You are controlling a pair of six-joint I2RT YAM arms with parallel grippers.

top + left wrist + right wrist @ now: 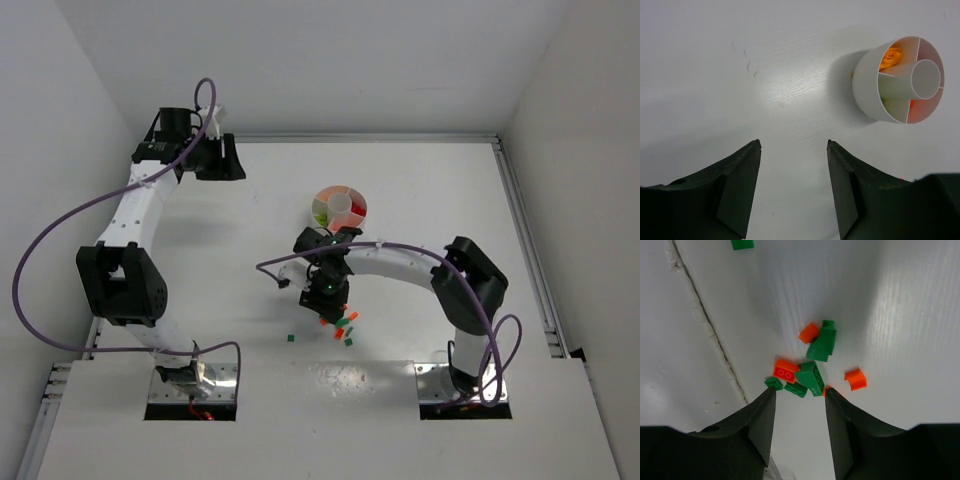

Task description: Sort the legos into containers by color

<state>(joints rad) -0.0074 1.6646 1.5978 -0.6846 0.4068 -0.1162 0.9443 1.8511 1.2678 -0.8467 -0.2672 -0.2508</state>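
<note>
The round white dish (340,207) (867,80), divided into wedge containers around a central hub, holds orange legos (890,57) in one wedge and red ones (912,105) in another. A small heap of green and orange legos (340,322) lies on the table nearer to me. My right gripper (328,298) (799,390) hovers low over this heap, open. Just past its tips lie a green brick (810,377) and an orange-red brick (786,371), and its gap is empty. My left gripper (215,155) (794,145) is open and empty at the far left, facing the dish.
A single green brick (290,338) (742,244) lies apart, left of the heap. A seam in the tabletop (705,325) runs beside the heap. White walls close the back and sides, and a metal rail (530,260) lines the right edge.
</note>
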